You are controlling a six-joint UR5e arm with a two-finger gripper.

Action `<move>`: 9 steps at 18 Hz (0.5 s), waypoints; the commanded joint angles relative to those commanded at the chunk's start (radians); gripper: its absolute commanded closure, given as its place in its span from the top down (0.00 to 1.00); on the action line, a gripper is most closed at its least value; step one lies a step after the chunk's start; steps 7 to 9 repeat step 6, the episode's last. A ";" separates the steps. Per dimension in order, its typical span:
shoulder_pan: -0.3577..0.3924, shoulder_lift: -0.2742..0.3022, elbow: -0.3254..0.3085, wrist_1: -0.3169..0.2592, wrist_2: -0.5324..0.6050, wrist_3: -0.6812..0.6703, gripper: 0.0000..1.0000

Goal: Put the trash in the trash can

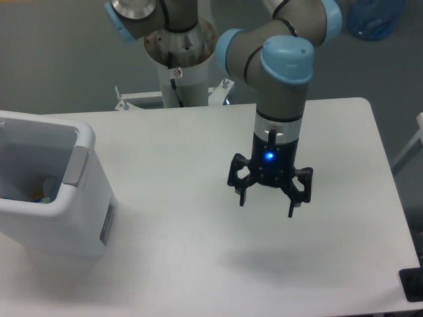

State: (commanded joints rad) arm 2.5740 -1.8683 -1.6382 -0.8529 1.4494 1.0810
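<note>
The white trash can (66, 218) stands at the table's left edge, its grey panels facing right. Deep inside it a pale piece of trash (45, 188) shows near the bottom; I cannot tell which item it is. My gripper (267, 206) hangs open above the middle-right of the white table (172, 152), far to the right of the can, with nothing between its fingers. No trash lies on the tabletop.
The arm's base column (178, 72) rises behind the table's far edge. A blue object (375, 18) lies on the floor at the top right. A dark block (412, 285) sits off the table's near right corner.
</note>
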 joint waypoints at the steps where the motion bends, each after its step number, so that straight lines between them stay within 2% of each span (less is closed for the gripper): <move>1: 0.002 0.000 -0.006 0.000 0.009 0.041 1.00; 5: 0.008 0.003 -0.052 0.000 0.029 0.171 1.00; 9: 0.008 0.001 -0.057 0.002 0.029 0.172 1.00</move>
